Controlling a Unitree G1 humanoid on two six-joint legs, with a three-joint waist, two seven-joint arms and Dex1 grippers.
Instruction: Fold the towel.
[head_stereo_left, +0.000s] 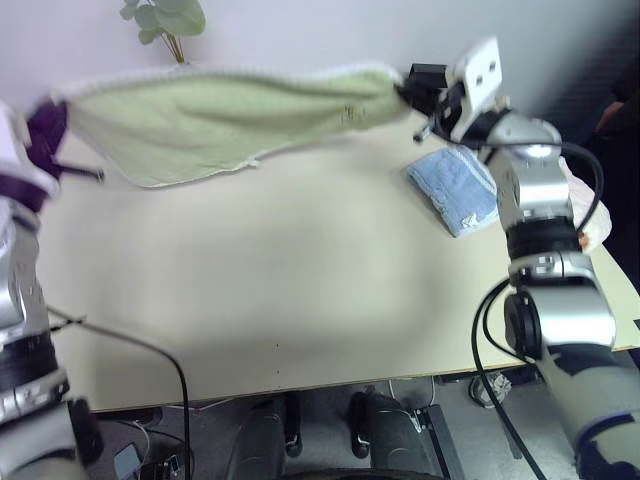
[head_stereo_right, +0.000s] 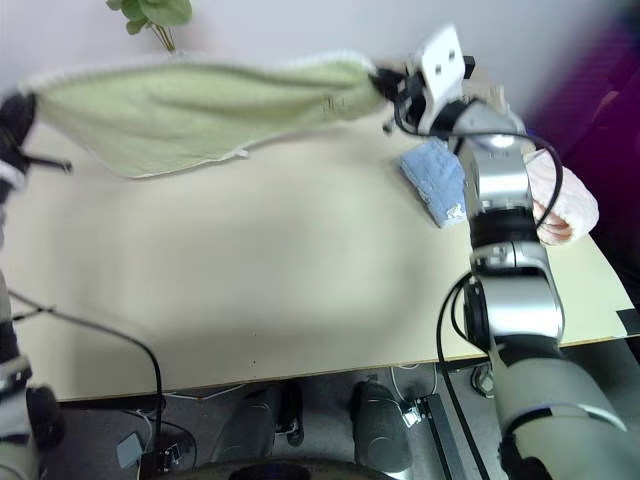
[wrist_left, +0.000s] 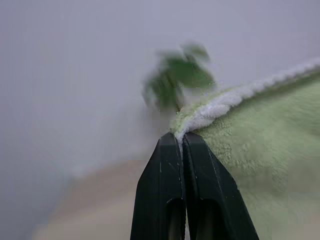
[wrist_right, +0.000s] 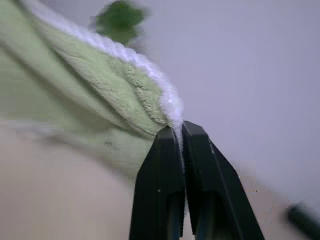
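The towel (head_stereo_left: 215, 115) hangs stretched in the air above the far side of the table (head_stereo_left: 280, 300), pinched at its two upper corners. The left gripper (wrist_left: 181, 142) is clamped tight on the white-edged corner at one end, its black fingers pressed together over the hem; the right gripper (wrist_right: 180, 131) bites the opposite corner the same way, jaws closed with only the edging between them. Held so, the top hem runs nearly straight from gripper to gripper while the green cloth sags below in a shallow belly, its lower edge clear of the tabletop. The spread likely serves to let the fabric fall flat and shed its creases, so that it can be laid down squarely and doubled over. A small dark mark (head_stereo_left: 349, 110) shows near the right-hand corner. Out from the right arm, a folded blue towel (head_stereo_left: 455, 190) lies on the table near its right edge, and just past it a pink towel (head_stereo_right: 565, 205) rests at the rim. Behind the towel, a leafy plant (head_stereo_left: 165, 20) rises against the pale wall. No fold is made yet; the broad bare tabletop beneath looks like the place for it.
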